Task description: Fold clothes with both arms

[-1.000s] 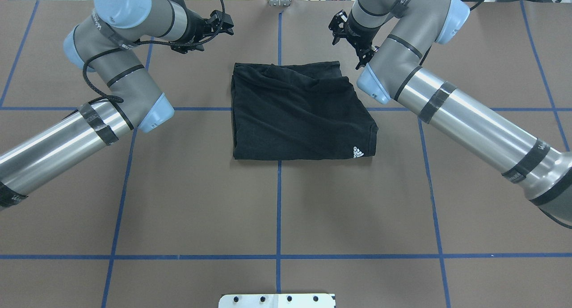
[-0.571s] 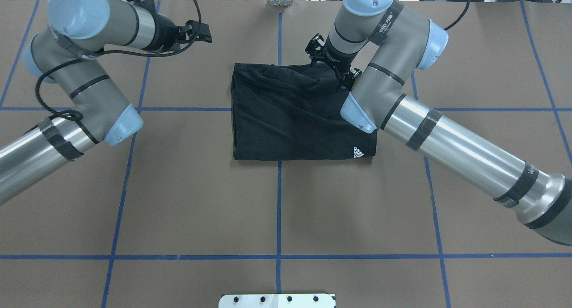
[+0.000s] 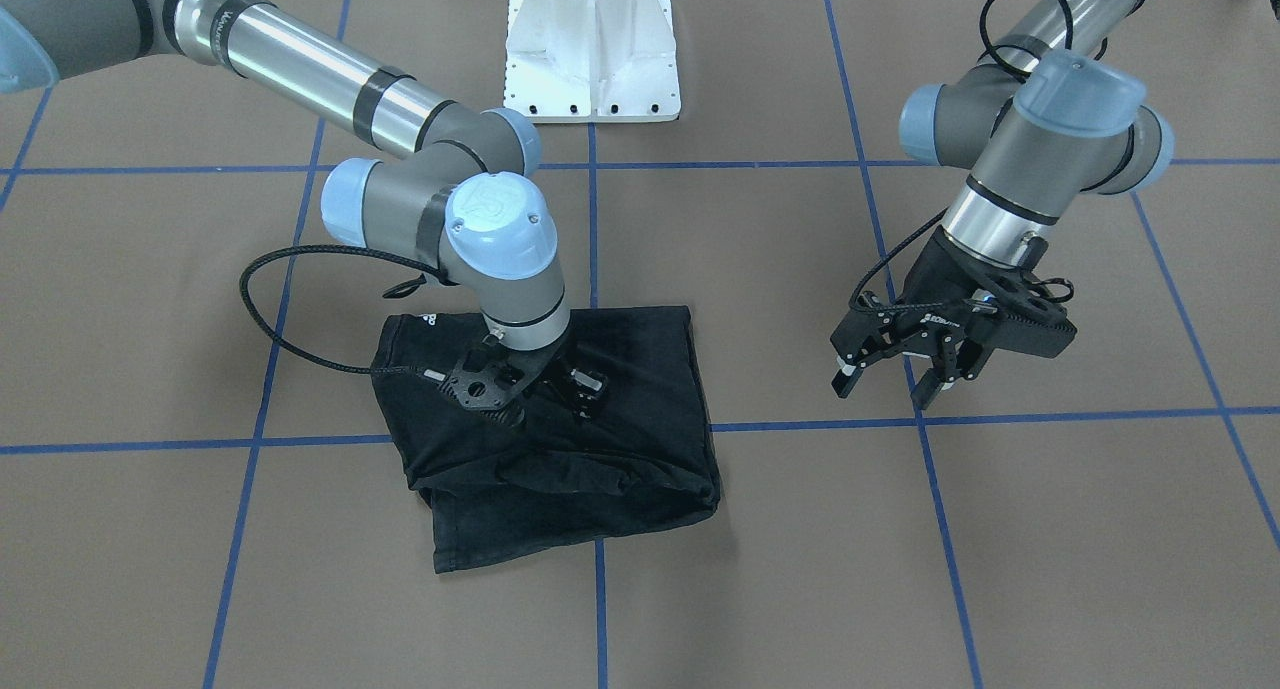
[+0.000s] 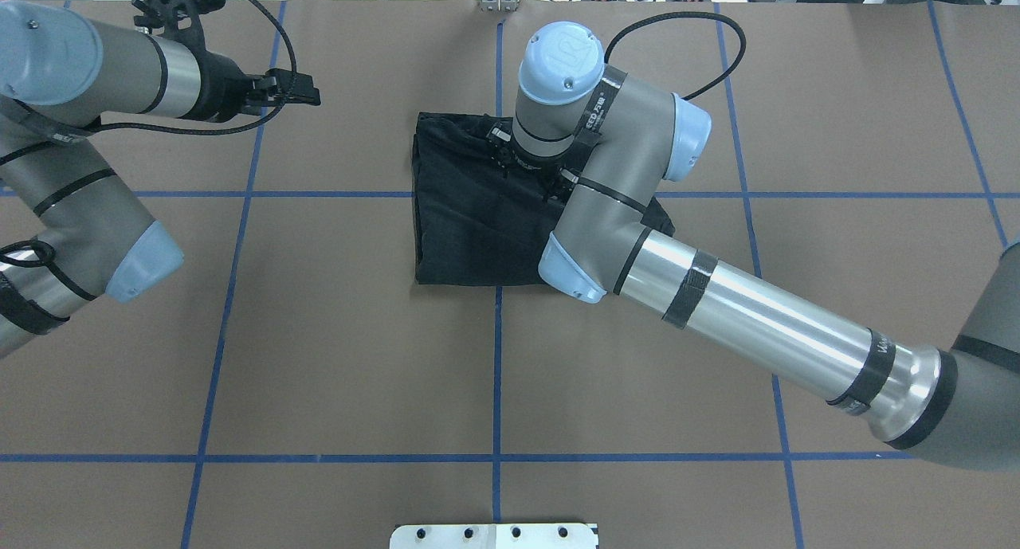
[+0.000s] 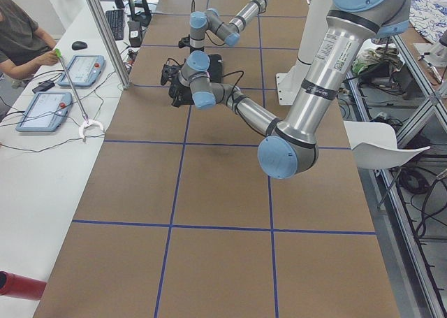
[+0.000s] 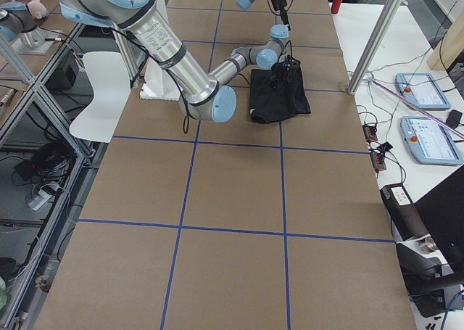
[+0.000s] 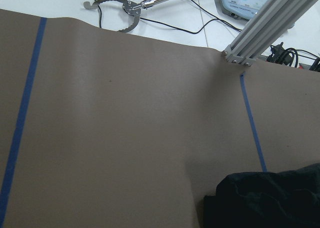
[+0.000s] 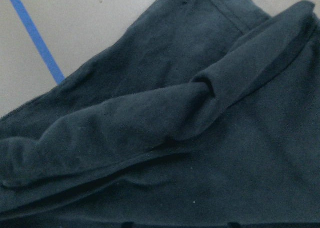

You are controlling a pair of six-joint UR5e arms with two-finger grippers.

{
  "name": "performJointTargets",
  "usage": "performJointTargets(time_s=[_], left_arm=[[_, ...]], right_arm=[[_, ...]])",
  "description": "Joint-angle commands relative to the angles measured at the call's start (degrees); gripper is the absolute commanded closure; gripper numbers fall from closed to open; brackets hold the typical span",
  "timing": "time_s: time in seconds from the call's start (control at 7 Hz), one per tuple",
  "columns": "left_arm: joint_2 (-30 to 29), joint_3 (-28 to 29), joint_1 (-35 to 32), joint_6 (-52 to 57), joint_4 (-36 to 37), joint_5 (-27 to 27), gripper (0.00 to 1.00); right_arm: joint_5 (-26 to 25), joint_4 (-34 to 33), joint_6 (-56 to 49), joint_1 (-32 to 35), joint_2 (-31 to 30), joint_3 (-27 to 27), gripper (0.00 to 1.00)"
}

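The clothes (image 4: 458, 214) are one black garment, folded into a rough square at the table's middle. They also show in the front view (image 3: 620, 449), with a small white logo (image 3: 430, 319) at one corner. My right gripper (image 3: 528, 407) points down onto the garment's far half, open, its tips dark against the cloth. Cloth (image 8: 165, 138) with a rolled ridge fills the right wrist view. My left gripper (image 3: 885, 389) hangs open and empty above bare table, well off to the garment's side, and appears again overhead (image 4: 301, 96). One corner of the garment (image 7: 270, 200) shows in the left wrist view.
Brown table cover (image 4: 358, 358) carries a blue tape grid. The white base mount (image 3: 592, 59) stands at the robot's edge. Beyond the far edge are an aluminium post (image 7: 260, 32) and a reaching tool (image 7: 125, 10). A person (image 5: 21, 35) sits at a side desk with tablets.
My right arm swung in from the garment's far right corner to above its far middle. My left arm drew back to the left, away from the garment.
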Motion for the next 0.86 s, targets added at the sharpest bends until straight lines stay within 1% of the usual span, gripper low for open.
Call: performJointTargets(time_s=[0.0,0.14,0.29,0.43,0.57,0.71], left_arm=[[1.1,-0.6,0.0,0.1,0.0,-0.1,0.0],[1.7,-1.0,0.1,0.1,0.0,-0.1,0.0],[1.9,-1.1,0.0,0.1,0.0,-0.1,0.0],[2.4,-1.1,0.1,0.1,-0.1,0.0,0.0],[2.5,-1.2,0.0,0.1,-0.1,0.2,0.0],[2.6,-1.4,0.1,0.0,-0.2,0.3,0.0]], right_arm=[[-1.5,-0.3,-2.0,-0.9,4.5,-6.1,1.0],[-2.6,0.2,-3.2,-0.4,6.4,-9.7,1.0],[-2.5,1.8,-3.4,0.3,10.0,-15.2,1.0],[-2.7,9.3,-3.4,0.6,12.2,-23.3,1.0],[-3.4,13.2,-3.3,1.7,14.8,-28.9,1.0],[-3.5,13.5,-3.4,2.4,16.8,-31.4,1.0]])
